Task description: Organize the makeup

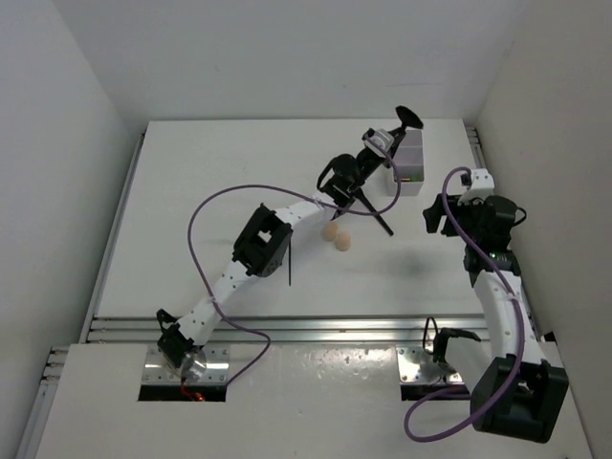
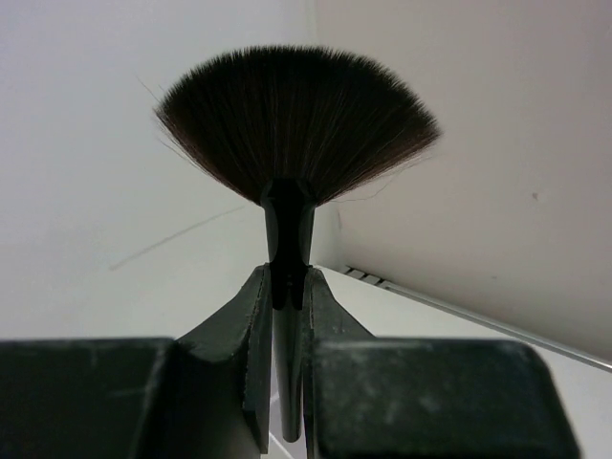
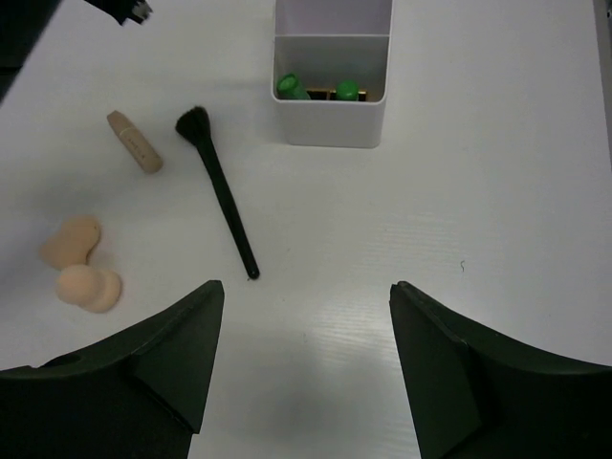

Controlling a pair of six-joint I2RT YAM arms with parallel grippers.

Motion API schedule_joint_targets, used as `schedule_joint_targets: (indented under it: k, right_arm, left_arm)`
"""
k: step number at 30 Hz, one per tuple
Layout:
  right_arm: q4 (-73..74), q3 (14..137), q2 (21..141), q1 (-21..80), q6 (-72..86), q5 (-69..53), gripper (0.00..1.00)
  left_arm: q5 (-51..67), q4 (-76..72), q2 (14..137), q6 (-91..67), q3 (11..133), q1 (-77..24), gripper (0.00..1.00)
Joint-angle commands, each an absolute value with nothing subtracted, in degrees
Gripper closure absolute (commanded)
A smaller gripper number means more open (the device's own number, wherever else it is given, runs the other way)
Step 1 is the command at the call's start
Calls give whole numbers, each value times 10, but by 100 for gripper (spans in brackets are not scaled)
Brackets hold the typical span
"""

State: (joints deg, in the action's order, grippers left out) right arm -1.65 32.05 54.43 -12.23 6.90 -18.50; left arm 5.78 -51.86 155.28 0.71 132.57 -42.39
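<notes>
We see our left gripper (image 2: pixel 287 287) clenched on the thin handle of a fan brush (image 2: pixel 296 124). The two fingers press the black stem from either side, and the dark bristles spread in a half circle above them. In the overhead view the left arm (image 1: pixel 258 244) stretches far across the table (image 1: pixel 191 191). It holds the fan brush in the air over the far end of the white box (image 1: pixel 411 167), which stands at the back right of the table.

Our right gripper (image 3: pixel 301 325) is released, its jaws standing wide apart with nothing between them. It hovers over bare table on the near side of the box. In its wrist view, the nearest compartment of the box holds two green-capped tubes (image 3: pixel 290 88) side by side.

To the left of the box a black brush (image 3: pixel 218 191) lies flat on the table, with its bristle end toward the box and its handle pointing back toward the right gripper. A tan cylinder (image 3: pixel 134 142) lies just beside the bristle end, not touching it. Further left and nearer to us, two beige sponges (image 3: pixel 71 241) rest against each other. In the overhead view a thin black stick (image 1: pixel 290 268) lies beside the elbow of the left arm, well apart from the other pieces.
</notes>
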Motion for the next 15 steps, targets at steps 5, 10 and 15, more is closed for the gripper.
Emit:
schedule_joint_targets:
  k: [5, 10, 15]
  right_arm:
    - [159, 389, 530, -127, 8, -183, 30]
    - [162, 355, 483, -131, 4, -149, 30]
    - [180, 370, 481, -145, -24, -137, 30]
  left_arm:
    - [-11, -615, 1658, -37, 1468, -441, 100]
    - [-11, -615, 1669, -26, 1452, -453, 100]
    - [-25, -592, 1692, -25, 1454, -453, 100]
